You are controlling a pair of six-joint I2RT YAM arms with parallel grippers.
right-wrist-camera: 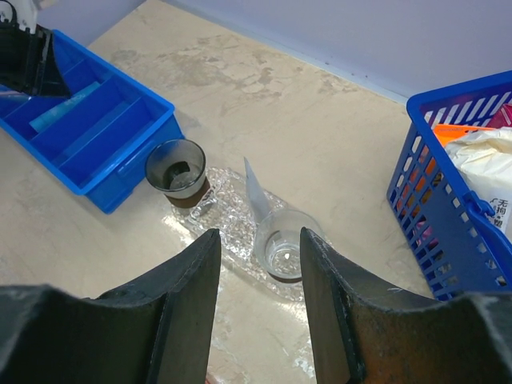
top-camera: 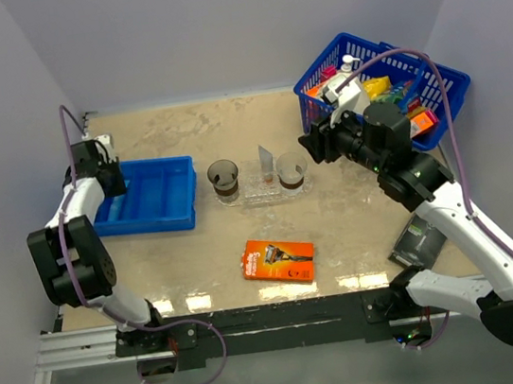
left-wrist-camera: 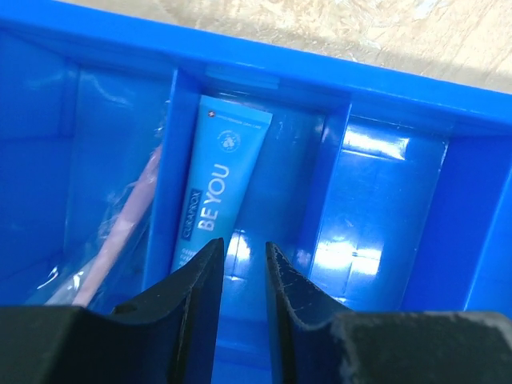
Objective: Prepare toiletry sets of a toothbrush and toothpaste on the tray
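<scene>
Two brownish cups (top-camera: 223, 179) stand on the clear tray (top-camera: 257, 198) at mid-table. The right gripper (right-wrist-camera: 260, 234) hangs above the tray with its jaws partly open and nothing between them. Over the blue bin (left-wrist-camera: 400, 104), the left gripper (left-wrist-camera: 244, 250) hovers with its jaws narrowly parted and empty, just above a blue toothpaste tube (left-wrist-camera: 216, 188) lying flat in one compartment, with a wrapped pink toothbrush (left-wrist-camera: 120, 232) in the next.
</scene>
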